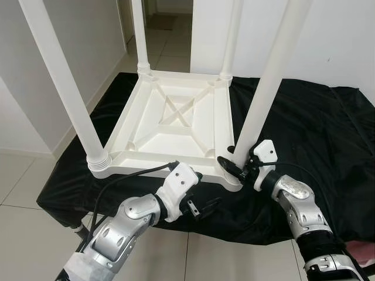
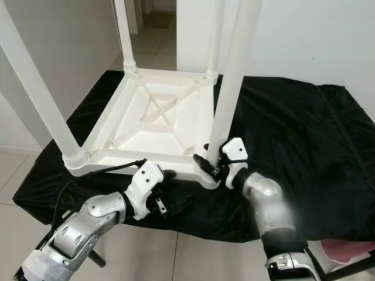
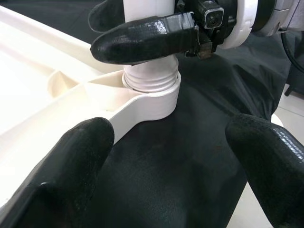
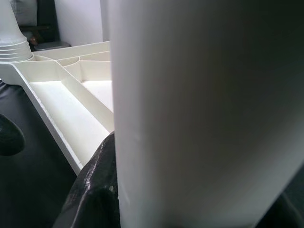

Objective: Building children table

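A white plastic children's table (image 1: 176,123) lies upside down on a black cloth (image 1: 304,134) that covers a low surface. Its ribbed underside faces up, crossed by an X-shaped brace. Four white legs stand upright from its corner sockets: two far legs by the doorway, one near leg on the left (image 1: 61,82), and one near leg on the right (image 1: 269,82).

The right pincer (image 1: 234,165) is clenched around the base of the near right leg, just above its threaded socket (image 3: 152,88). In the left wrist view, one black finger (image 3: 142,38) presses across the front of the leg and another curls behind it. In the right wrist view, the leg is a broad white column close to the camera.

The left pincer (image 1: 206,206) hangs released just in front of the table's near edge, above the cloth, its fingers (image 3: 71,166) spread apart and grasping nothing. It points toward the same corner socket.

Pale floor tiles (image 1: 23,175) surround the cloth, with white walls behind.
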Available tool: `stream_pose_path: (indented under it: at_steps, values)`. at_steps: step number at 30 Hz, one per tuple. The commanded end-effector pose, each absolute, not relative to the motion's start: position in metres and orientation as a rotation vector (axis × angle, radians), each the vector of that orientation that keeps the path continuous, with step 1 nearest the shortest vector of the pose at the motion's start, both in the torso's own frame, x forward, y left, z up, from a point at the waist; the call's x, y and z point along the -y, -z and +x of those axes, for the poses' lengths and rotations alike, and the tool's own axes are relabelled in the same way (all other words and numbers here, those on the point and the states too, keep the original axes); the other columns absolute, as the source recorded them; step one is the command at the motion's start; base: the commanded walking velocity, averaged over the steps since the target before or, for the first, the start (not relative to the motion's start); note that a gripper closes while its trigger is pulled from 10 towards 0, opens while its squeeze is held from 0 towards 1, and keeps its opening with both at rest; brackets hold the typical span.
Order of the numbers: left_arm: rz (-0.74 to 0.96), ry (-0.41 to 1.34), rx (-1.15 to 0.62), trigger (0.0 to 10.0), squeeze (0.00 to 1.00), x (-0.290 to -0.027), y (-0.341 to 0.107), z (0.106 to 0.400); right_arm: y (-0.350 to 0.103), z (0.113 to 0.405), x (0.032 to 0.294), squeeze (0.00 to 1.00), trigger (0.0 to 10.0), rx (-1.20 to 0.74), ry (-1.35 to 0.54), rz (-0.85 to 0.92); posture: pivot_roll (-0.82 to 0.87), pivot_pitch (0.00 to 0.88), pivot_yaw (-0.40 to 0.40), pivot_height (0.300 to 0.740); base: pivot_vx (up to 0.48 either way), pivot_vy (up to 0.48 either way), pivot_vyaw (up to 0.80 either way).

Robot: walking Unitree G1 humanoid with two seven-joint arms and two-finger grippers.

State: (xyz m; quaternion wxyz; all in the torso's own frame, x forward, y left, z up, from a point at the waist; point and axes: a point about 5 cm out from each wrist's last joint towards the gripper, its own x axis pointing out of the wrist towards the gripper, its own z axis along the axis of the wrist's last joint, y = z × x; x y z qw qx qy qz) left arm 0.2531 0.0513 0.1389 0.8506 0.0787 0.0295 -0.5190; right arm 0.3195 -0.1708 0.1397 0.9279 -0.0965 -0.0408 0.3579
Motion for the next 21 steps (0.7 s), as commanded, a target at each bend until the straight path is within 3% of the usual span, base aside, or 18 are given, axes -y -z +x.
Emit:
stream_pose_path:
  at_steps: [1, 2, 3, 4, 5, 10, 15, 21]
  values:
    - [0.173, 1.185, -0.073, 10.0, 0.00, -0.049, -0.137, 0.246, -0.135, 0.320, 0.171, 0.00, 0.0, 0.053, -0.751, -0.231, -0.04, 0.015, 0.034, 0.740, 0.000, 0.000, 0.00]
    - [0.173, 1.186, -0.074, 10.0, 0.00, -0.049, -0.137, 0.246, -0.134, 0.320, 0.172, 0.00, 0.0, 0.050, -0.749, -0.230, -0.04, 0.015, 0.034, 0.740, 0.000, 0.000, 0.00]
    - [0.173, 1.186, -0.074, 10.0, 0.00, -0.048, -0.137, 0.246, -0.133, 0.320, 0.172, 0.00, 2.4, 0.047, -0.739, -0.223, -0.04, 0.007, 0.030, 0.740, 0.000, 0.000, 0.00]
    - [0.173, 1.186, -0.074, 10.0, 0.00, -0.048, -0.137, 0.246, -0.133, 0.320, 0.172, 0.00, 2.4, 0.047, -0.739, -0.223, -0.04, 0.007, 0.030, 0.740, 0.000, 0.000, 0.00]
    - [0.174, 1.185, -0.074, 10.0, 0.00, -0.048, -0.137, 0.246, -0.133, 0.319, 0.171, 0.00, 10.0, 0.045, -0.725, -0.208, -0.04, 0.001, 0.029, 0.740, 0.000, 0.000, 0.00]
    - [0.171, 1.181, -0.069, 10.0, 0.00, -0.047, -0.137, 0.247, -0.134, 0.318, 0.169, 0.00, 10.0, 0.058, -0.702, -0.178, -0.04, 0.000, 0.024, 0.740, 0.000, 0.000, 0.00]
    - [0.173, 1.170, -0.062, 10.0, 0.00, -0.047, -0.137, 0.248, -0.134, 0.307, 0.153, 0.00, 10.0, 0.077, -0.519, -0.110, -0.04, 0.006, 0.015, 0.740, 0.000, 0.000, 0.00]
    - [0.171, 1.153, -0.065, 10.0, 0.00, -0.051, -0.137, 0.249, -0.131, 0.301, 0.147, 0.00, 10.0, 0.069, -0.426, -0.091, -0.04, 0.016, 0.017, 0.740, 0.000, 0.000, 0.00]
